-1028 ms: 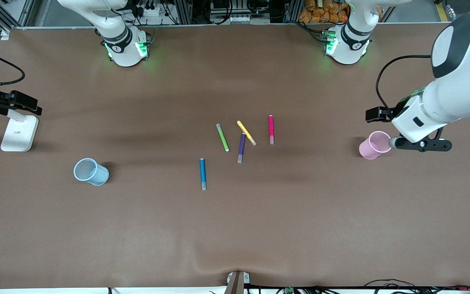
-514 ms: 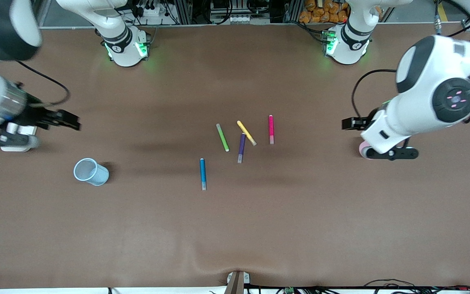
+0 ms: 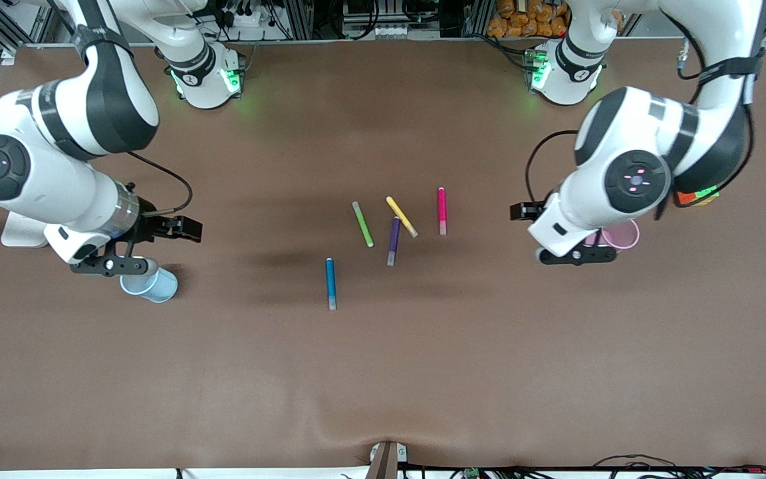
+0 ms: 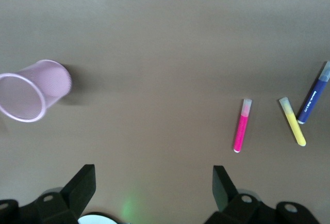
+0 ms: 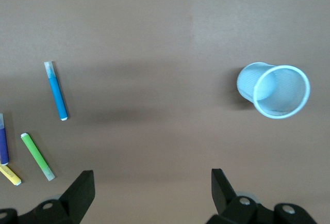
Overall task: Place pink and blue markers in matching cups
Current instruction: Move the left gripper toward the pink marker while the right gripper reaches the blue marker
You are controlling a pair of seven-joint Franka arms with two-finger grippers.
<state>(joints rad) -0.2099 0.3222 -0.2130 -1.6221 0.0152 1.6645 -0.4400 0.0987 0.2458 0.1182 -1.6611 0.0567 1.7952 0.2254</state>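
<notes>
**Both arms swung inward toward the markers**

Since the earlier frames, both arms had moved in from the table's ends toward the middle. Left gripper (image 3: 574, 256) hung over the table just beside the pink cup (image 3: 619, 235), jaws spread wide and empty; right gripper (image 3: 114, 266) hung at the blue cup (image 3: 151, 285), likewise wide and empty. Pink marker (image 3: 441, 210) and blue marker (image 3: 330, 283) lay flat mid-table, the blue one nearer the camera, apart from the green marker (image 3: 362, 224), yellow marker (image 3: 401, 216) and purple marker (image 3: 393, 240). A sound grasp would probably straddle each marker across its width, near mid-length. Brown table (image 3: 383, 372) showed a slight wrinkle at its near edge; framing and cables lined the base side.
</notes>
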